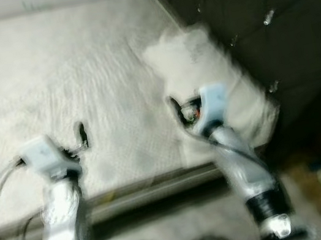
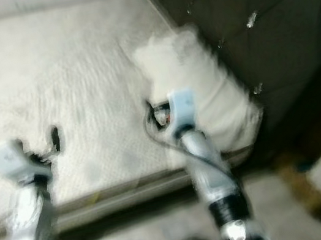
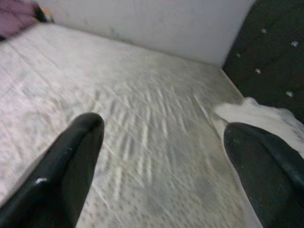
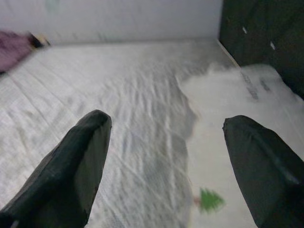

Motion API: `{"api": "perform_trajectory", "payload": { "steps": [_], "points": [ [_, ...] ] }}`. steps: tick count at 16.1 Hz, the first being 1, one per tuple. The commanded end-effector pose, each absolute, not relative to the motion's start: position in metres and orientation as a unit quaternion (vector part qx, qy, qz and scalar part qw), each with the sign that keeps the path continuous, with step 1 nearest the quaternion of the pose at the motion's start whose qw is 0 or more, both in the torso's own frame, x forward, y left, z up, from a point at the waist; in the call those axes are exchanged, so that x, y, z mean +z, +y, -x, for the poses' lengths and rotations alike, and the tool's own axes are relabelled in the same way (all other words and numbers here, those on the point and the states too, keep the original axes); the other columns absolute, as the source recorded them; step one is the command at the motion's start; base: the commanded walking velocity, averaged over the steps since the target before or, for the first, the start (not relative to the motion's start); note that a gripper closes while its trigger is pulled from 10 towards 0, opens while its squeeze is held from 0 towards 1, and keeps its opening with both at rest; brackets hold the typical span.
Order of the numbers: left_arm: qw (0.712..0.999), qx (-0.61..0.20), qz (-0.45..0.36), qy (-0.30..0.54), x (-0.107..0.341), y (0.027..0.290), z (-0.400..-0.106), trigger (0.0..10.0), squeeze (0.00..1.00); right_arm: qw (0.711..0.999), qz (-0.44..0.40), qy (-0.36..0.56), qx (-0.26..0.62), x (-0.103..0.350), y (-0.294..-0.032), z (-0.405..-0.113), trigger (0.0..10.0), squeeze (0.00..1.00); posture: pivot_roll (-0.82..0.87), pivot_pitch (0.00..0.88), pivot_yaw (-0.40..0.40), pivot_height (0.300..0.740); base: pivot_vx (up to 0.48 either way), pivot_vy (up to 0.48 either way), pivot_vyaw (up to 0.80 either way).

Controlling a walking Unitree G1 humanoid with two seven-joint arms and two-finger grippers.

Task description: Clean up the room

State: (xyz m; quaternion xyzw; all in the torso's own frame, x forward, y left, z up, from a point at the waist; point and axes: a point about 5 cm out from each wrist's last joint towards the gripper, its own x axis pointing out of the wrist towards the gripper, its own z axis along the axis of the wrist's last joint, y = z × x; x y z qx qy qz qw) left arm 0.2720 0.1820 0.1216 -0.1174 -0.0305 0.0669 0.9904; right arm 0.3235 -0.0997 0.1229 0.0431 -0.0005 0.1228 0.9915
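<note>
While the head views are blurred, the white pillow (image 1: 215, 79) lies at the mattress's (image 1: 48, 84) 3 o'clock edge, against the dark headboard (image 1: 255, 22). The right gripper (image 4: 166, 156) hovers over its near end, fingers spread wide and holding nothing. The left gripper (image 3: 161, 166), at 9 o'clock from it, is equally wide and empty above bare mattress. A good grasp likely means steadying first, then lowering the right fingers around a pillow corner.

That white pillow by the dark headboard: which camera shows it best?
The left eye view: the whole pillow lies on the mattress against the headboard, though blurred. The right eye view shows the same. The right wrist view shows its near part with a small green tree print; the left wrist view catches an edge.
</note>
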Motion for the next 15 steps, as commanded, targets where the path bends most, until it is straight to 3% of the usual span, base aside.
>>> {"api": "perform_trajectory", "payload": {
  "steps": [1,15],
  "points": [
    [0.991,0.066,0.112,-0.036,0.1263,0.185,-0.2722,10.0,0.0,0.991,-0.051,-0.005,0.121,0.1266,-0.0979,-0.324,10.0,0.0,0.07,0.15,-0.042,0.74,0.0,0.48,0.0],
    [0.991,0.074,0.11,-0.029,0.1257,0.1867,-0.2757,10.0,0.0,0.991,-0.046,0.0,0.122,0.1275,-0.097,-0.33,10.0,0.0,0.08,0.139,-0.051,0.74,0.0,0.48,0.0]
  ]
}}
